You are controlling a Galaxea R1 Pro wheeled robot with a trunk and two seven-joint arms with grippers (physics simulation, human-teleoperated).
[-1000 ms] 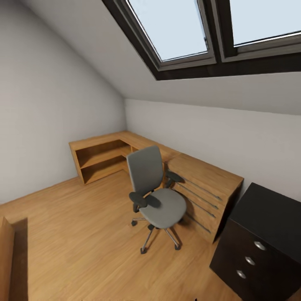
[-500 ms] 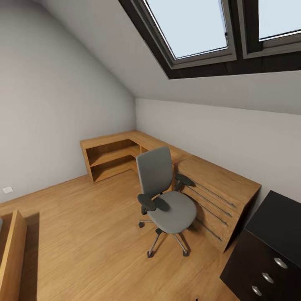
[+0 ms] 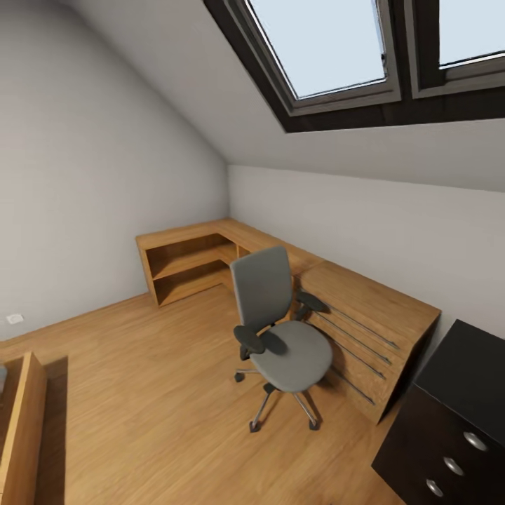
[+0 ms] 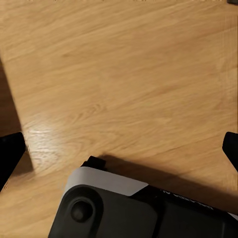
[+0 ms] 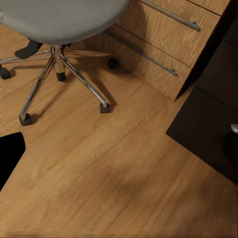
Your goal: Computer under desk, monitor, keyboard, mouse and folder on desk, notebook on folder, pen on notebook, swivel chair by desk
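The swivel chair (image 3: 277, 330) stands on the light wood floor (image 3: 140, 379) of the attic bedroom, its grey seat bare and its back turned toward the corner. It sits just beside a light-wood drawer chest (image 3: 365, 330) with long metal handles, which runs along the low wall and joins an open wooden shelf unit (image 3: 186, 263) in the corner. Above, a dark-framed skylight (image 3: 330, 49) is set in the sloped grey wall (image 3: 105, 161). At the near right of the head view is the black drawer unit (image 3: 449, 435) of the table, with round silver knobs on its front; it stands right next to the end of the wooden chest. A wooden edge (image 3: 21, 428) shows at the near left. In the right wrist view the chair's chrome base (image 5: 59, 74) and castors rest on the floor, with the chest and the black unit (image 5: 213, 114) close by; the right hand (image 5: 119, 148) has its dark fingertips (image 5: 10, 153) at opposite borders, spread wide with nothing between them. The left hand (image 4: 119, 153) is likewise spread wide over bare floor, holding nothing, above a dark and white part of the robot (image 4: 129, 210).
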